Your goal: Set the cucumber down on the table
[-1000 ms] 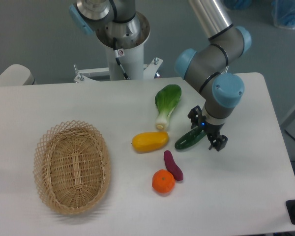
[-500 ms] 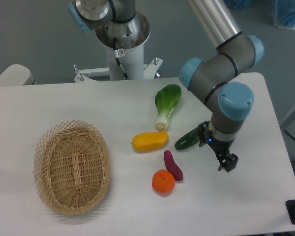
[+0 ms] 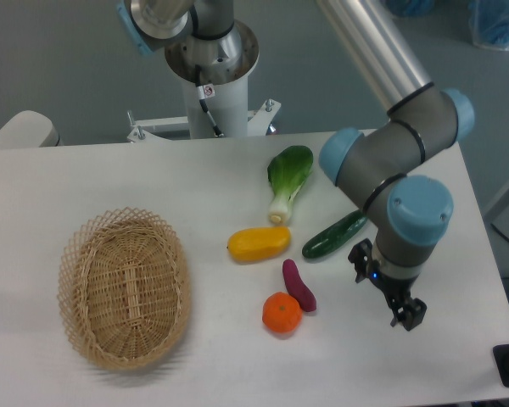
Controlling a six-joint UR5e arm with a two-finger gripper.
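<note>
The cucumber (image 3: 334,235) lies flat on the white surface (image 3: 110,182), slanted, its upper end slipping behind the arm's grey wrist so that tip is hidden. At its 9 o'clock sits a yellow fruit (image 3: 259,243), near but apart; a bok choy (image 3: 287,180) lies at its 11 o'clock. The tool (image 3: 388,287) hangs at the cucumber's 5 o'clock, clear of it, fingers spread and carrying nothing. A purple sweet potato (image 3: 298,285) touches an orange (image 3: 282,313). A wicker basket (image 3: 125,287) stands well apart at 9 o'clock.
</note>
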